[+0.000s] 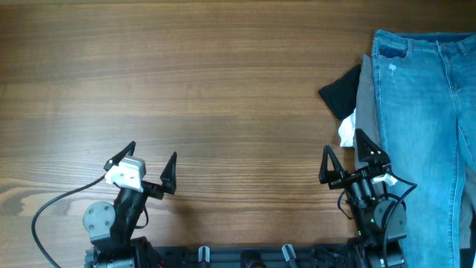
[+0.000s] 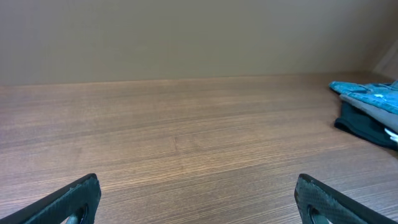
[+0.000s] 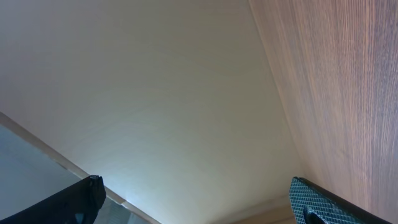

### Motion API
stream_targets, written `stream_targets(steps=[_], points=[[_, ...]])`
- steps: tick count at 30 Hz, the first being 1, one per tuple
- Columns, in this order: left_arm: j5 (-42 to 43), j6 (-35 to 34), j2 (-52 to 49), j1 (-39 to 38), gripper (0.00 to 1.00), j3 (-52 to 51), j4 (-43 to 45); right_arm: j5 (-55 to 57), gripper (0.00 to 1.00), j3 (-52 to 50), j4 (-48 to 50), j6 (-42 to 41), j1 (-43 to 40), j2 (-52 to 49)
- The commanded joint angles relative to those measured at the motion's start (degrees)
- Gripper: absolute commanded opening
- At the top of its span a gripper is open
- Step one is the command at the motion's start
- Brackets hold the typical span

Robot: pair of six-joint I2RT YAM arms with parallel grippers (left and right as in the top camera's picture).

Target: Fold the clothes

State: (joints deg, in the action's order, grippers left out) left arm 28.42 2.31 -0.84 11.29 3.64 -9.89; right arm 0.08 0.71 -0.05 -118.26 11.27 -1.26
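Light-blue denim jeans point(image 1: 424, 112) lie flat at the table's right edge on top of a pile. Under them show grey trousers point(image 1: 366, 93), a black piece point(image 1: 342, 91) and a white piece point(image 1: 346, 132). The pile's edge also shows at the far right of the left wrist view point(image 2: 370, 102). My left gripper point(image 1: 152, 165) is open and empty at the front left, far from the clothes. My right gripper point(image 1: 343, 158) is open and empty just left of the pile's front; its camera is tilted and sees only wall and table.
The wooden table point(image 1: 186, 89) stretches bare from the left to the pile. A black cable point(image 1: 52, 212) runs off the left gripper at the front left. A plain wall stands behind the table.
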Motion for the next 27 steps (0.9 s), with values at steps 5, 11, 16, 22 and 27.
stream_targets(steps=[5, 11, 16, 22, 27], points=[[0.7, 0.3, 0.5, -0.3, 1.00, -0.3, 0.1, -1.9, 1.00, -0.1, -0.2, -0.4, 0.1, -0.1], [0.7, 0.2, 0.5, -0.3, 1.00, -0.3, 0.1, 2.2, 1.00, -0.1, 0.1, -0.2, 0.1, -0.7], [0.7, 0.3, 0.5, -0.3, 1.00, -0.3, 0.1, 5.3, 1.00, -0.1, 0.5, 73.9, 0.1, -6.0], [1.7, -1.4, 0.5, -0.3, 1.00, 0.3, 10.4, -8.2, 1.00, 4.6, 9.1, 94.8, 0.0, -14.7], [1.7, -6.1, -5.8, -0.3, 1.00, 13.6, 8.4, -12.7, 1.00, 36.2, -6.7, 107.8, 0.0, -30.3]])
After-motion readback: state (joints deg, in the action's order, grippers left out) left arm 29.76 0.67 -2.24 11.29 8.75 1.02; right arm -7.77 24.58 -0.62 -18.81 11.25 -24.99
